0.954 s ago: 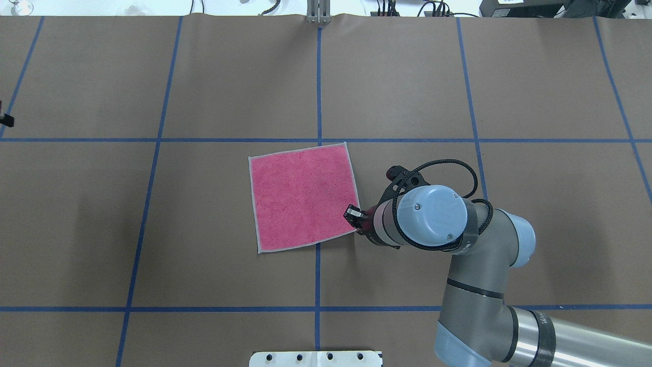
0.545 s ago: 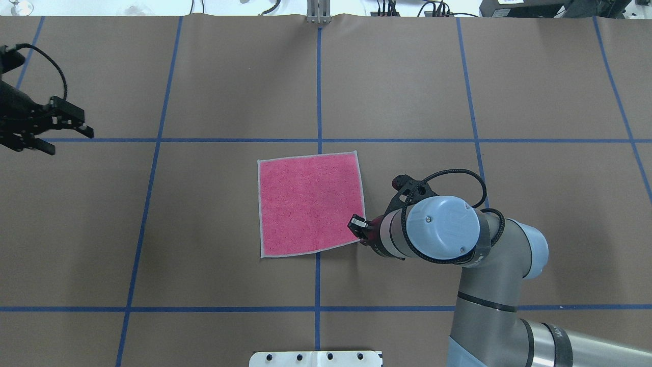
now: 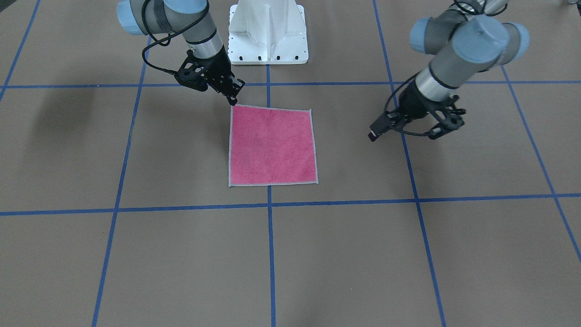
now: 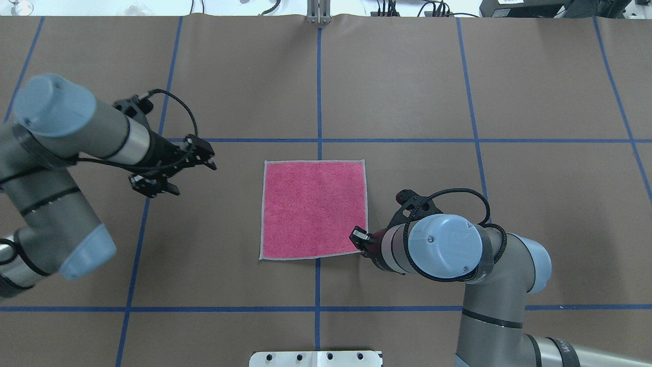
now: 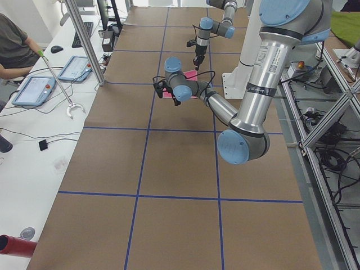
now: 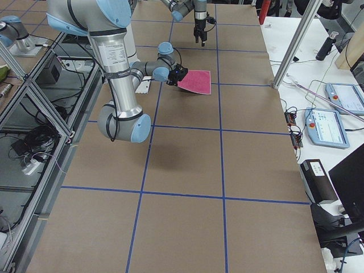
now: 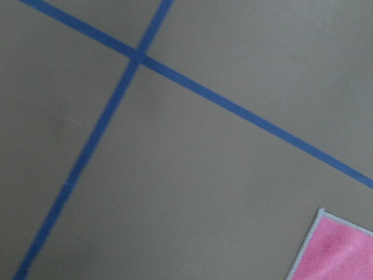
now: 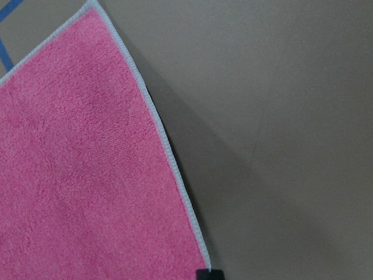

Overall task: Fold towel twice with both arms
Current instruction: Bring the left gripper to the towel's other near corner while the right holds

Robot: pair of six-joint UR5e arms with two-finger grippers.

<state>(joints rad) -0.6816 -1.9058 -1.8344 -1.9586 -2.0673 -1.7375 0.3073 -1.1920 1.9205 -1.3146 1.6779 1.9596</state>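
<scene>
towel: small square pink terry cloth with a pale stitched border (image 4: 314,209), flat, pink face up, on the brown paper-covered table with blue tape grid (image 4: 407,76); straddles the centre tape line.
right gripper: black two-finger gripper (image 4: 358,237) clenched on the towel corner nearest the robot on its right; the edge there is slightly raised, with shadow beneath.
left gripper: black two-finger gripper (image 4: 192,177) over bare table, well apart from the towel's left edge, fingers spread, grasping nothing.

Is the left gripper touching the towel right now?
No, in the overhead view the left gripper sits off to the left of the towel, with a clear gap between them.
</scene>
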